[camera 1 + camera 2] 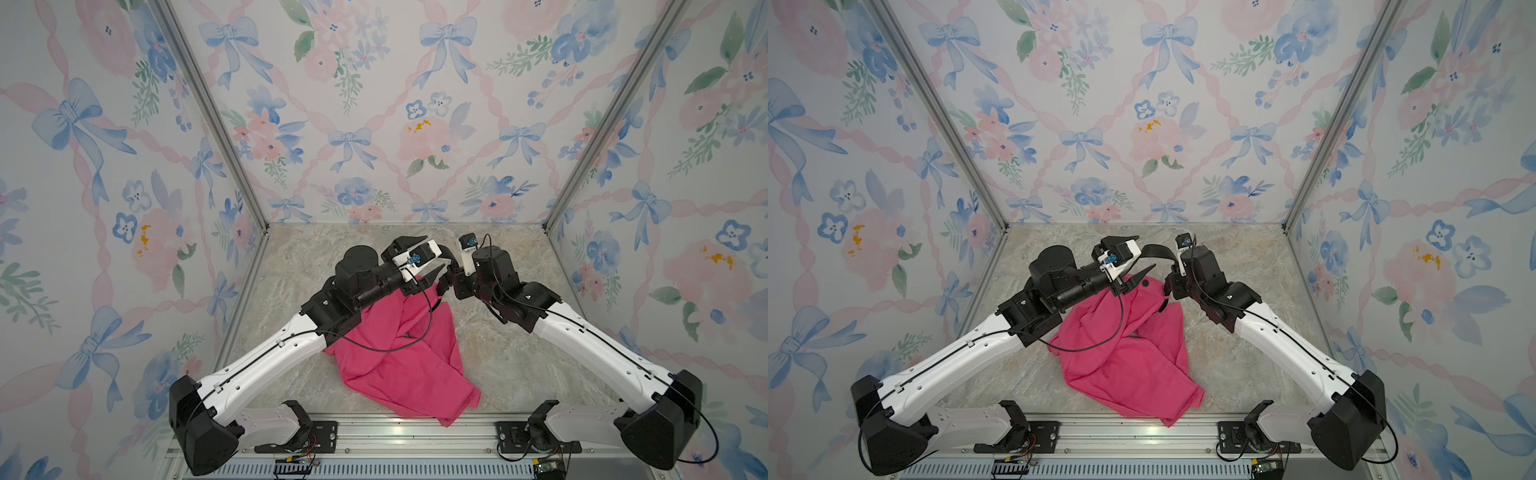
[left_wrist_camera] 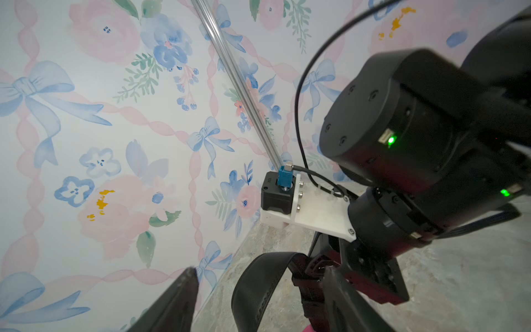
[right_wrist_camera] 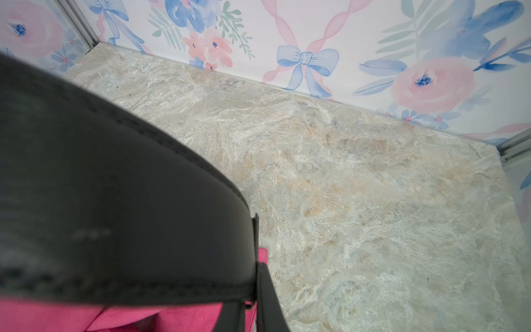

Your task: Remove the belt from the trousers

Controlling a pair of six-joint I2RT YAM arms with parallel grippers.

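Floral-papered walls (image 1: 374, 104) close in a marbled tabletop (image 1: 519, 353) on three sides. The left arm (image 1: 270, 361) and the right arm (image 1: 602, 353), both white and black, reach in from the near rail and meet over the far part of the table.

Between them the trousers (image 1: 399, 365) lie in a crumpled hot-pink heap at mid-table. One corner reaches the near edge, and the waist end lies at the far side under both grippers. Both top views show this (image 1: 1125, 365). The left arm's thin black cable (image 1: 395, 349) sags across the cloth.

The belt (image 1: 1156, 250) rises off the waist end as a stiff black arch between the two grippers, clear of the tabletop. In the left wrist view the belt (image 2: 258, 284) curves up and over, then drops into the right gripper (image 2: 310, 276). That gripper's jaws are pressed together on the belt, just above the pink waistband. In the right wrist view the belt (image 3: 115, 201) fills the near field, with the trousers (image 3: 158, 316) under it.

The left gripper (image 1: 1147, 253) has its jaws spread wide, and the arch of the belt runs through the gap between them. In the left wrist view one finger (image 2: 178, 301) stands well to one side of the belt. The other finger (image 2: 344, 304) is just beside it, and whether it touches cannot be told.

The dark round waist button (image 1: 1145, 283) shows on the cloth just beside the left gripper's lower finger.
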